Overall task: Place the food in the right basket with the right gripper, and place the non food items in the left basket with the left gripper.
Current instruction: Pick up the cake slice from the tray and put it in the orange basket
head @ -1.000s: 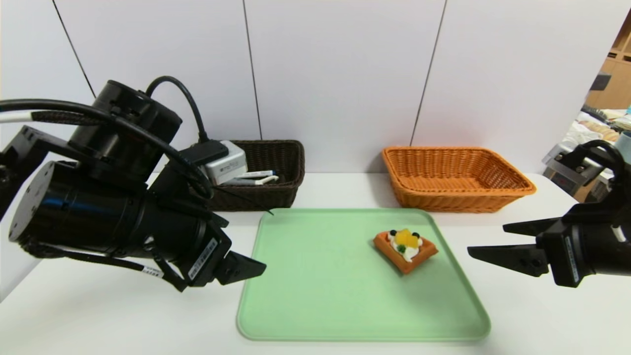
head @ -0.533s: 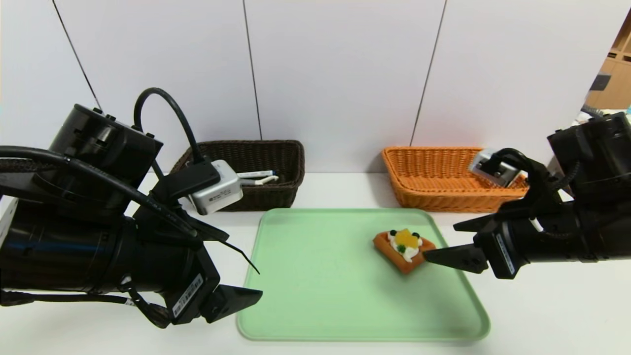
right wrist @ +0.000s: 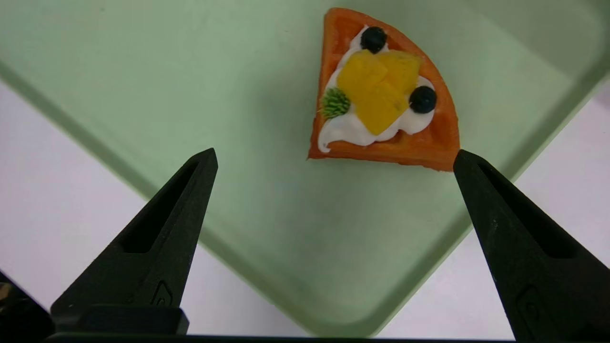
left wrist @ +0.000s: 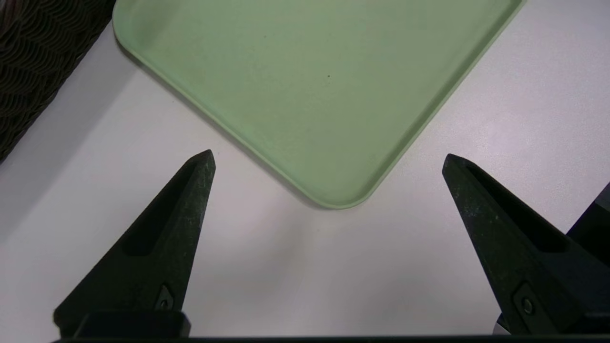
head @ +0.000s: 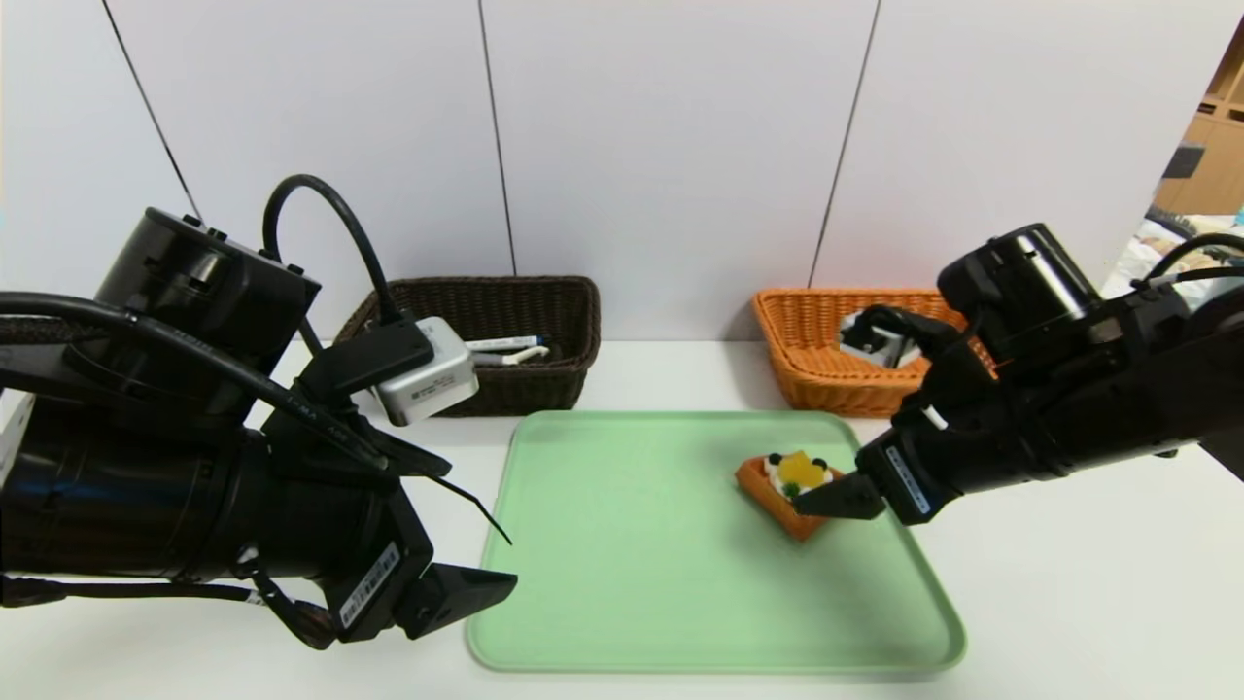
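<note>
Head view, near to far. Left gripper point(head: 457, 595) hangs low over the white table point(head: 1069, 603) just off the near-left corner of the green tray point(head: 632, 583). In its wrist view the fingers point(left wrist: 162, 247) are spread fully wide with nothing between them, only bare table and the tray corner. Looks parked: nothing on the tray is left for it.

Waffle toy point(head: 792, 491), the food, sits on the tray's right half, flat, cream and fruit side up. Right gripper point(head: 836, 498) comes in from the right, angled down, tip right at the waffle's right edge. Right wrist view: fingers point(right wrist: 514, 238) wide apart and empty, waffle point(right wrist: 381, 95) just ahead of the tips and off toward one finger, not yet between them. Angled approach makes sense; the piece is low, so the tips need to straddle its sides near tray level. Probably needs a small sideways shift to centre before closing.

Far row by the wall: dark brown basket point(head: 544, 389) on the left, with the peeler point(head: 515, 357) and marker pen point(head: 501, 343) already lying inside. Orange basket point(head: 826, 379) on the right, partly hidden by the right arm; the part that shows holds nothing, and it's close behind the waffle, so a short carry.
</note>
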